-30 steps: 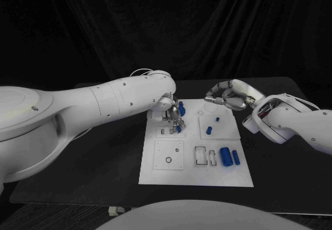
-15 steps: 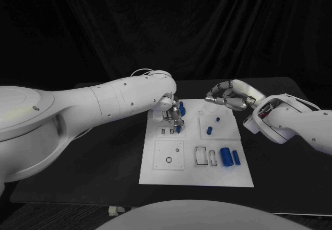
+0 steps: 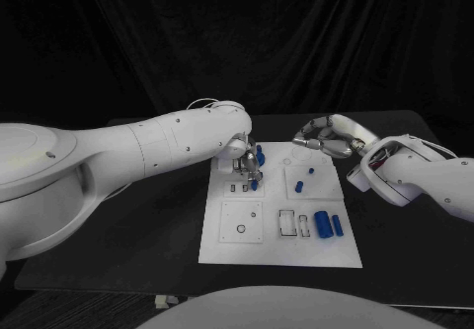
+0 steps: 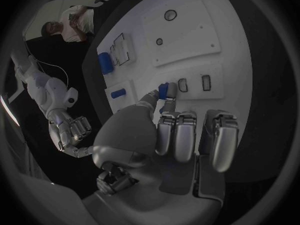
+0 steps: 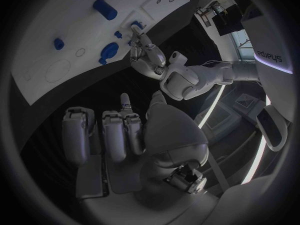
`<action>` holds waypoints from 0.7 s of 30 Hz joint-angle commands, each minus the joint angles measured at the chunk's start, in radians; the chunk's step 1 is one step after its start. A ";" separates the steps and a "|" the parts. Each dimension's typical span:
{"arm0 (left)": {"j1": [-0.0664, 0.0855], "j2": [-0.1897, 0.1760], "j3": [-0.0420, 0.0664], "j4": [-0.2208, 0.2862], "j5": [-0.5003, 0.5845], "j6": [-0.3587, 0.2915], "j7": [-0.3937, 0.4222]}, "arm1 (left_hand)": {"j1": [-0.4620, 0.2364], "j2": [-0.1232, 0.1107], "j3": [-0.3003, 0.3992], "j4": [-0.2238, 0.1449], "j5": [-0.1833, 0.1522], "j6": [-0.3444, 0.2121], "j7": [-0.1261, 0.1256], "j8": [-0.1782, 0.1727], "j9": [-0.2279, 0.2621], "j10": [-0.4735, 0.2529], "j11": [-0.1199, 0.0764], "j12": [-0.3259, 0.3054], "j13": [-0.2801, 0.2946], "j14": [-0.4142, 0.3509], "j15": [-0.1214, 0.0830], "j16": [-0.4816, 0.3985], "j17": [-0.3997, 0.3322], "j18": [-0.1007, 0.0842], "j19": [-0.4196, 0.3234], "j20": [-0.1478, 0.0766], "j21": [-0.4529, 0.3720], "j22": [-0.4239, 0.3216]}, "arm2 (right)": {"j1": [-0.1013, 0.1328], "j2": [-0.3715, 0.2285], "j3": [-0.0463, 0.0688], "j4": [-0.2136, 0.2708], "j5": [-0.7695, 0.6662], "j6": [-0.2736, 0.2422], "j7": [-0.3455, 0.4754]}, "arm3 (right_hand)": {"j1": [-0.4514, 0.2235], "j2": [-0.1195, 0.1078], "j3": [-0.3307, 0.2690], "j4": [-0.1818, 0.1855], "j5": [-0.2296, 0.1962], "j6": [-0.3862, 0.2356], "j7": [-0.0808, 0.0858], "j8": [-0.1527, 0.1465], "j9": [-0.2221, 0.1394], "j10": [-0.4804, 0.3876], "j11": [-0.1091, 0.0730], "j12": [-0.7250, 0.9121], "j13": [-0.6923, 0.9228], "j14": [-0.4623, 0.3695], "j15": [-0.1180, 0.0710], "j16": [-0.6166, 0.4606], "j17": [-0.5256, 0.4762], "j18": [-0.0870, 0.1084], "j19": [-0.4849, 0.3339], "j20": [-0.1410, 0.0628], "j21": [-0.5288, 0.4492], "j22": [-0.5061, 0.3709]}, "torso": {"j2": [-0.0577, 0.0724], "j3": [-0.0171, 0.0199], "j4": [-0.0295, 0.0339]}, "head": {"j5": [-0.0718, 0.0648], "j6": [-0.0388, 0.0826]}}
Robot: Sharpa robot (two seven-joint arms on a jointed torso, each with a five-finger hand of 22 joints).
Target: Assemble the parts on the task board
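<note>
Small blue plastic part, pinched in left hand fingertips over white task board slots: keep upright, lower straight, press gently; right hand curled, holding nothing.

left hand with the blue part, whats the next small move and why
Probably a slow, straight lowering. The left hand pinches a small blue part right by the two small slots on the task board, seemingly not yet seated. The right hand hovers off the board's far right corner, curled and empty.
</note>
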State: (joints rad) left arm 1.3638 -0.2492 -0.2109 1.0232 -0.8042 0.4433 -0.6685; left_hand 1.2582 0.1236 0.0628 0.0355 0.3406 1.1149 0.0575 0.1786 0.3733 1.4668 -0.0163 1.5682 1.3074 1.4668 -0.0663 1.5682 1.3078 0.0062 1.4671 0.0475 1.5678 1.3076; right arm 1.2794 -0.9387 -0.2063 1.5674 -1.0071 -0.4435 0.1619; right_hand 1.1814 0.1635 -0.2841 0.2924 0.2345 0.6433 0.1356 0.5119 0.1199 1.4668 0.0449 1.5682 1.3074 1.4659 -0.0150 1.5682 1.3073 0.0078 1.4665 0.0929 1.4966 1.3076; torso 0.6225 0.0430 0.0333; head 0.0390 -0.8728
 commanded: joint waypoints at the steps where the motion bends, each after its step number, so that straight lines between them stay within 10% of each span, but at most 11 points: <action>1: -0.002 -0.001 0.001 0.006 0.008 -0.005 0.016 | 0.001 -0.019 0.044 -0.033 0.012 0.002 -0.011 0.008 0.013 0.104 -0.010 0.003 0.263 0.104 -0.007 0.003 0.263 -0.006 0.104 -0.006 0.003 0.263 | -0.003 -0.001 0.001 0.000 -0.003 0.000 -0.002 | -0.010 -0.001 -0.005 0.000 -0.004 0.001 0.001 0.003 -0.001 0.104 0.003 0.003 0.263 0.105 0.003 0.003 0.263 0.018 0.043 0.007 -0.005 0.229 | 0.000 -0.0001 0.0002 | 0.000 0.000; 21: 0.004 -0.099 0.001 0.129 0.008 -0.110 -0.027 | -0.062 -0.048 0.188 -0.074 0.017 -0.026 -0.007 0.022 0.078 0.104 -0.009 0.003 0.263 0.104 -0.008 0.003 0.263 -0.006 0.104 -0.009 0.003 0.263 | -0.003 -0.011 0.001 0.003 -0.003 -0.002 -0.006 | -0.012 0.005 -0.011 -0.003 0.013 0.000 0.001 0.003 -0.003 0.104 0.003 0.003 0.263 0.105 0.003 0.003 0.263 0.020 0.037 0.007 -0.013 0.225 | -0.003 0.0013 -0.0003 | 0.006 0.000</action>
State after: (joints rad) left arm 1.3643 -0.3470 -0.2115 1.1408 -0.8042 0.3900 -0.6884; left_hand 1.2058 0.0758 0.1750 0.0320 0.3589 1.0946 0.0520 0.1994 0.4501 1.4665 -0.0233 1.5681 1.3080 1.4634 -0.0698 1.5682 1.3077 0.0061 1.4658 0.0460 1.5678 1.3075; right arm 1.2786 -0.9479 -0.2063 1.5685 -1.0071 -0.4441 0.1619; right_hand 1.1762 0.1687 -0.2868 0.2897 0.2435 0.6433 0.1356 0.5119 0.1181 1.4667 0.0449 1.5682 1.3073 1.4660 -0.0150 1.5683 1.3073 0.0078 1.4665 0.0929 1.4890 1.3074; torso 0.6211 0.0436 0.0333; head 0.0425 -0.8728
